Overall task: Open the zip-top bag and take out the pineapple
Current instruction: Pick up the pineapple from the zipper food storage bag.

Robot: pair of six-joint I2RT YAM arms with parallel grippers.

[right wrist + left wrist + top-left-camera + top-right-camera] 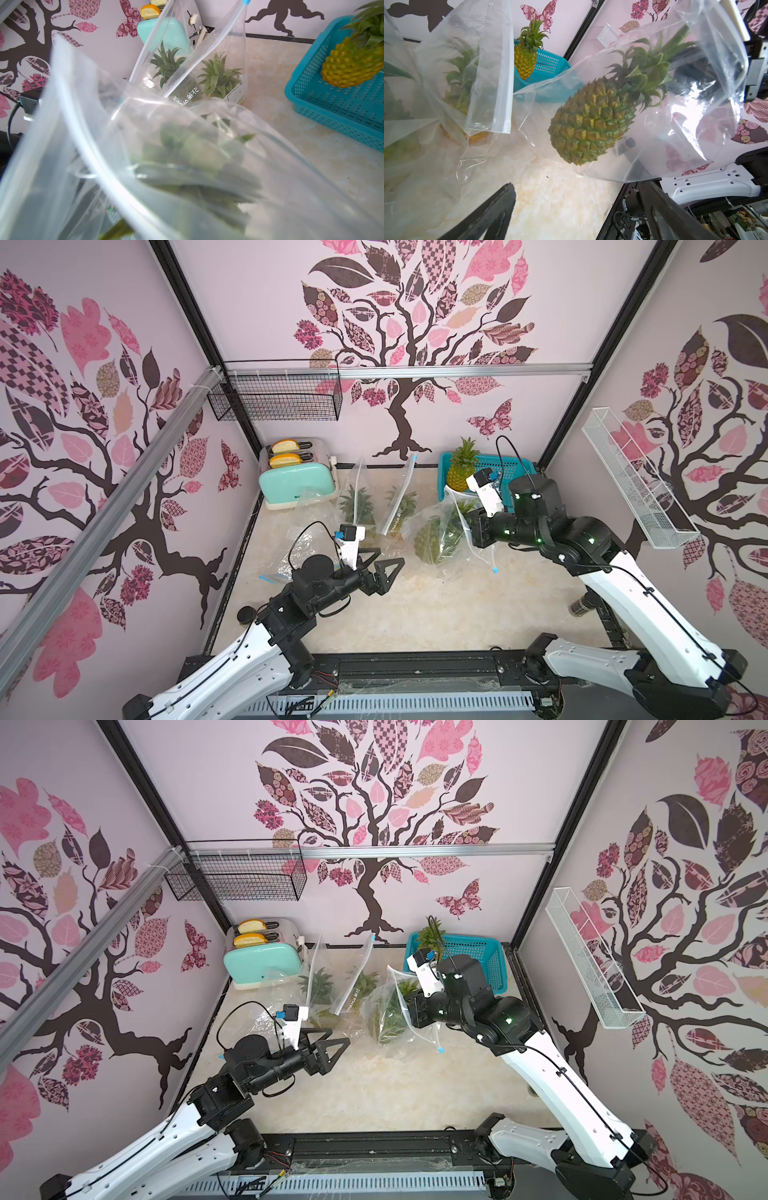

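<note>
Right fingers (473, 522) pinch rim of clear zip-top plastic bag (451, 494), propping it | green-yellow pineapple (430, 541) inside, mid-desk (436, 605) | left fingers (388, 572) spread, empty, nearby | I'd keep the mouth taut, reach left for crown.

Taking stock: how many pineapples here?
4 pineapples: one in the teal basket, one in the clear zip-top bag at the right claw, two in upright clear bags by the mint toaster.
</note>
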